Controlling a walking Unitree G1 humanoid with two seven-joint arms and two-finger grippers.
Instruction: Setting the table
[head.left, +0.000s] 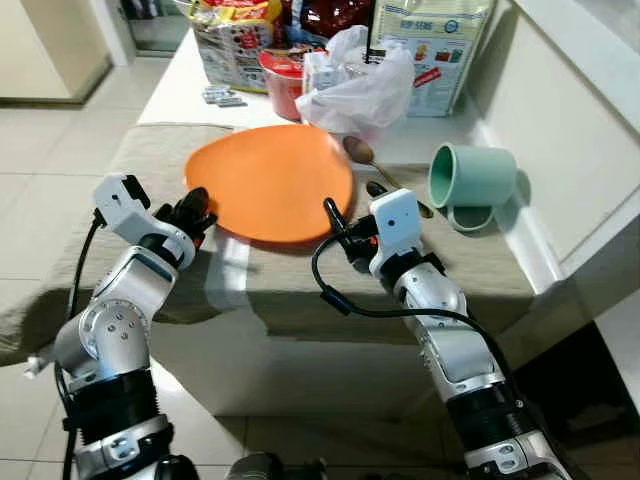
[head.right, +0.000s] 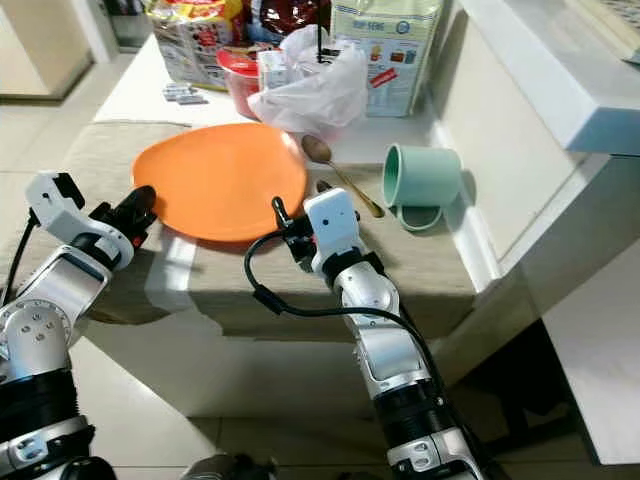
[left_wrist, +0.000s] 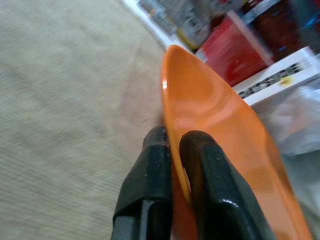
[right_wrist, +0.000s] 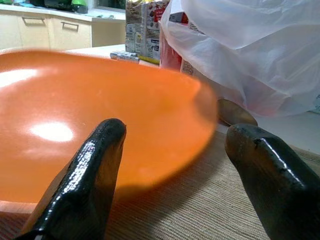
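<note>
- Beige woven tablecloth covers the table, and pretty much everything sits on or just past it.
- Over on the left, the left gripper has its two black fingers pinched tight on the near-left rim of the orange plate; the wrist view shows one finger on either side of the rim.
- That plate lies on the cloth, mid-table, tilted up a bit on the gripped side.
- Right gripper sits at the plate's near-right edge, jaws spread wide with nothing in them, one finger in front of the plate and the other off to the side over the cloth.
- Just right of the plate is a spoon, its bowl toward the white plastic bag behind it.
- Furthest right, a mint green mug lies on its side, mouth facing the plate.
</note>
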